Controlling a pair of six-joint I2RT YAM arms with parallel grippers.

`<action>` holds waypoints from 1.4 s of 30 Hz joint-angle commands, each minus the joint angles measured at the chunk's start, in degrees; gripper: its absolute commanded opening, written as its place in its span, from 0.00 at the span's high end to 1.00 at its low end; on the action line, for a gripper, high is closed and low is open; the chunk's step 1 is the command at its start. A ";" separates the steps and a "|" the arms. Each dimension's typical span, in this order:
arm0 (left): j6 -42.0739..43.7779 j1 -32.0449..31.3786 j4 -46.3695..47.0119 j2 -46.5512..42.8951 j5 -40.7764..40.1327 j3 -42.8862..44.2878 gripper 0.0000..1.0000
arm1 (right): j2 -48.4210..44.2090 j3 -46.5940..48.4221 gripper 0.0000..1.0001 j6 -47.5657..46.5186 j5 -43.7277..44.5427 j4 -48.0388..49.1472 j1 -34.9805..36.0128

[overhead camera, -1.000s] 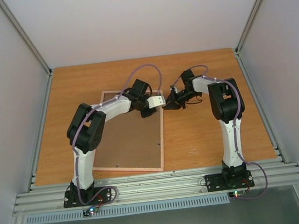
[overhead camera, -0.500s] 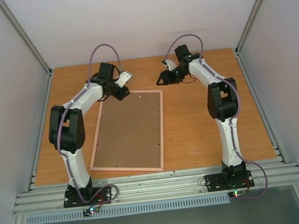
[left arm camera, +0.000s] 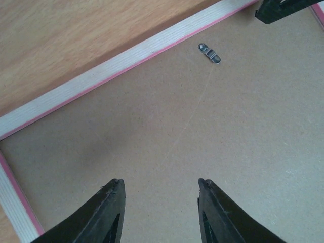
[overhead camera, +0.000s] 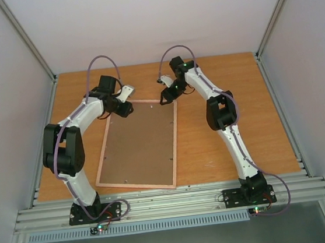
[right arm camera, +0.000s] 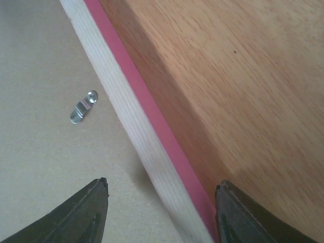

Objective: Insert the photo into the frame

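Spread left pincer [left arm camera: 159, 182] and spread right pincer [right arm camera: 162, 182] should swivel each clip [left arm camera: 209, 53] ahead (gently) off the backing board [left arm camera: 202, 142]

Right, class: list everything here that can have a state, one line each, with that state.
frame: lying flat, back upward.
backing board: seated in the frame.
clip: lying on the backing board, off the rail.
left end effector: open, empty, over the backing board.
right end effector: open, empty, over the frame's rail.
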 commanded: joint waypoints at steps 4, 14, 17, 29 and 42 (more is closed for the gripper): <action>-0.41 0.29 0.44 -2.99 0.29 -1.15 0.59 | 2.21 3.27 0.45 -1.41 6.33 -1.96 0.96; -0.65 0.41 -0.68 -2.27 -0.09 1.34 0.59 | 3.10 3.44 0.71 -9.15 19.16 -3.61 3.84; -1.15 0.56 -0.69 -2.42 -1.58 1.60 0.58 | 2.62 3.44 0.81 -7.70 20.24 -4.26 2.01; -1.86 1.91 -0.80 -3.31 -3.40 4.42 0.41 | -9.42 -18.63 0.99 4.42 16.41 -1.46 -6.96; -0.76 1.72 -6.27 0.57 7.26 8.16 0.17 | -39.30 -69.04 0.88 32.95 9.53 22.54 -3.32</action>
